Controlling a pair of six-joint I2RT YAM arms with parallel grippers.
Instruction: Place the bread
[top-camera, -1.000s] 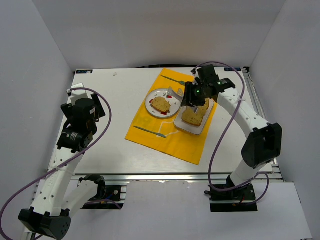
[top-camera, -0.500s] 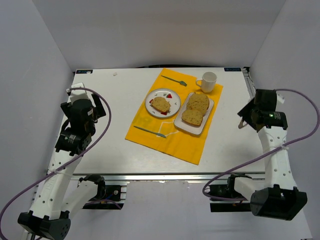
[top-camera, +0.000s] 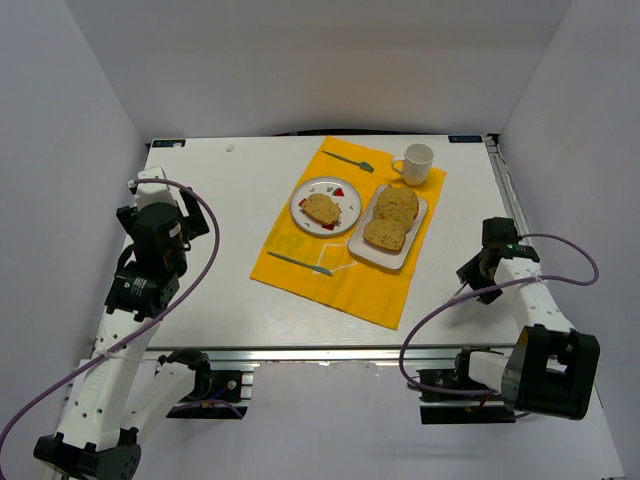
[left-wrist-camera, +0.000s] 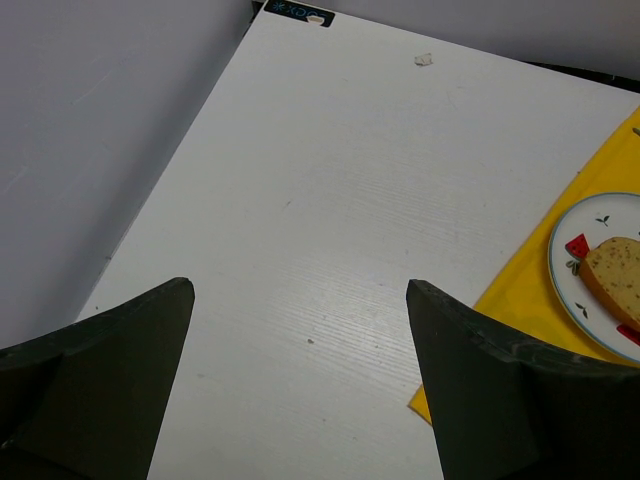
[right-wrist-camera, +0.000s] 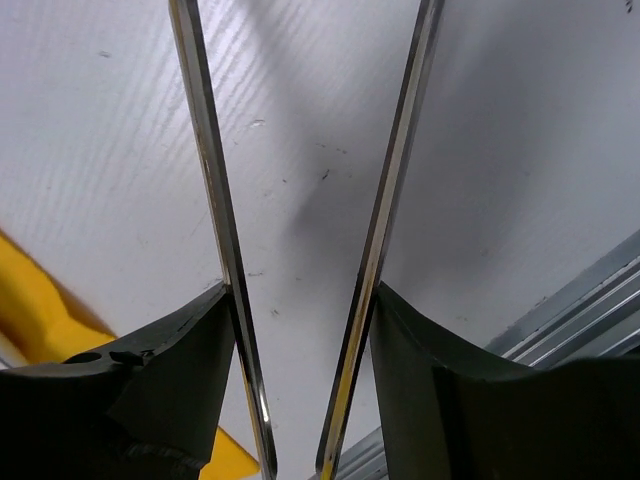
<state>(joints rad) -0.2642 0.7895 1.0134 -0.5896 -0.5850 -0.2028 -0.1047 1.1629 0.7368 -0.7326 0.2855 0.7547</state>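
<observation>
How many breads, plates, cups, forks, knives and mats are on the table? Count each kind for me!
Bread slices: 3
Plates: 2
Cup: 1
Fork: 1
Knife: 1
Yellow mat: 1
Total: 9

White desk (top-camera: 230, 290), faint wood grain, metal rail (top-camera: 300, 353) along near edge. Plain pale grey walls (top-camera: 300, 60) on three sides. Light even, soft shadows.
</observation>
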